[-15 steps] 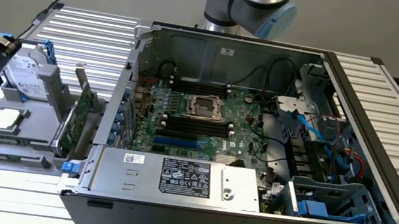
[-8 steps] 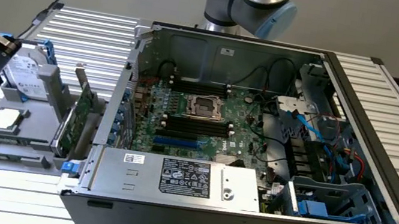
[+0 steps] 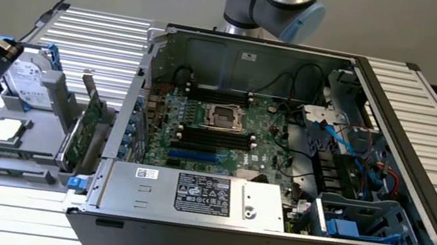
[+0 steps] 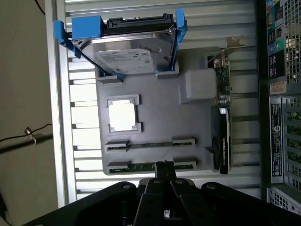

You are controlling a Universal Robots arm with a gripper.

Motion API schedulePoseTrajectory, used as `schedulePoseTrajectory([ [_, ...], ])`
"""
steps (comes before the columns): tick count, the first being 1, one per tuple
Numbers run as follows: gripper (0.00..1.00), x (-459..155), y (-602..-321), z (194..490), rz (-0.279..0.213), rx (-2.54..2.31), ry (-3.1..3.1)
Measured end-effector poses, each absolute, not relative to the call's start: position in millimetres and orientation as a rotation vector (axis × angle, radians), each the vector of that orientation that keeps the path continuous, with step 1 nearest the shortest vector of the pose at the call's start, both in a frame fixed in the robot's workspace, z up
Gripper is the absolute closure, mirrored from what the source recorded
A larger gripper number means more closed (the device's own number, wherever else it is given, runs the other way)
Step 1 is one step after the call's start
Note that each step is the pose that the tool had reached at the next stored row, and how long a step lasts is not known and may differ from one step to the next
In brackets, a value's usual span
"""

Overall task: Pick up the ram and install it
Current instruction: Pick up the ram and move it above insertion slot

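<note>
My pincer (image 4: 164,169) hangs above a grey parts tray (image 4: 160,113), clear of it. The two fingertips are drawn together and grip nothing. The ram (image 4: 141,165) stands on its long edge in a cradle at the tray's edge, in line with my fingertips. A second stick (image 4: 150,145) stands in the next cradle. The tray also carries a hard drive (image 4: 127,59) in a blue bracket, a processor chip (image 4: 123,116) and an expansion card (image 4: 223,136) standing on edge. An open computer case (image 3: 287,140) sits beside the tray, on the exterior view's right.
</note>
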State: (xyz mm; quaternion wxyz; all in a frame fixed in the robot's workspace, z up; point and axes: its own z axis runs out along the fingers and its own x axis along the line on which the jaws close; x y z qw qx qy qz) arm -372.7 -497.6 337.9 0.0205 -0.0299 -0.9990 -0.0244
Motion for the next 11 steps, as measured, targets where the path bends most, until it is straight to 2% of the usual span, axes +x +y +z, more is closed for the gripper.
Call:
schedulePoseTrajectory([
  [11, 0.89, -372.6, -497.6, 335.7, -0.069, 0.215, -3.088],
])
